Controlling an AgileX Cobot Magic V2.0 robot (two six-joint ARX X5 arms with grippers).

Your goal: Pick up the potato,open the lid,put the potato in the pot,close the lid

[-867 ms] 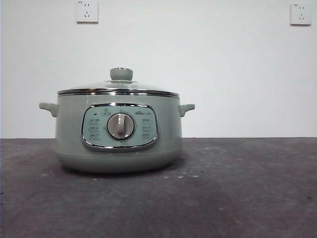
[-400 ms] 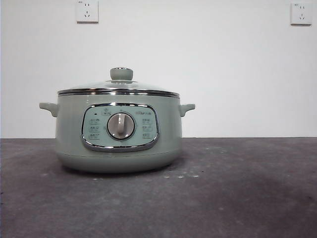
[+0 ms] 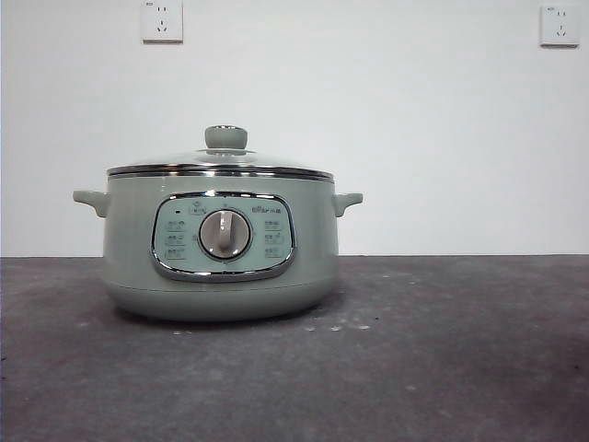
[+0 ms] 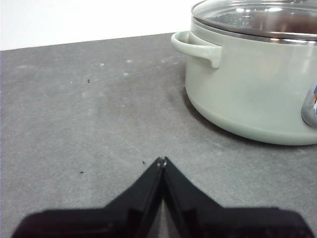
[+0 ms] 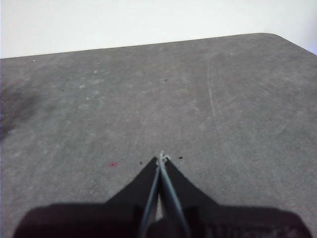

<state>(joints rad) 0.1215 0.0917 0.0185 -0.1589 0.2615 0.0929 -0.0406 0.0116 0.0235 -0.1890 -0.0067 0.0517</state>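
Potato: it shows in none of the three views, so its place cannot be told.
Pot [image 3: 219, 267]: left of centre in the front view, standing on the dark grey table [image 3: 442, 368], its control panel [image 3: 223, 236] and silver dial [image 3: 225, 234] facing the camera, one small handle out to each side.
Lid [image 3: 221, 166]: seated on the pot, steel rim level all round, pale green knob [image 3: 225, 137] on top.
Left arm pose: held low over the table, its wrist camera looking across bare tabletop toward the pot at the upper right of that frame.
Right arm pose: also low over the table, looking across bare surface to the table's far edge.
Hidden or cut off: the pot runs off the right and top edges of the left wrist frame (only one handle [image 4: 195, 47] and part of the lid show); through the glass there are only reflections.
Left gripper [image 4: 161, 161]: jaws pressed together at the tips, holding nothing, well apart from the pot.
Right gripper [image 5: 161, 157]: jaws closed tip to tip, empty, over bare table.
Wall: white, with two sockets [image 3: 162, 20] in the upper corners of the front view.
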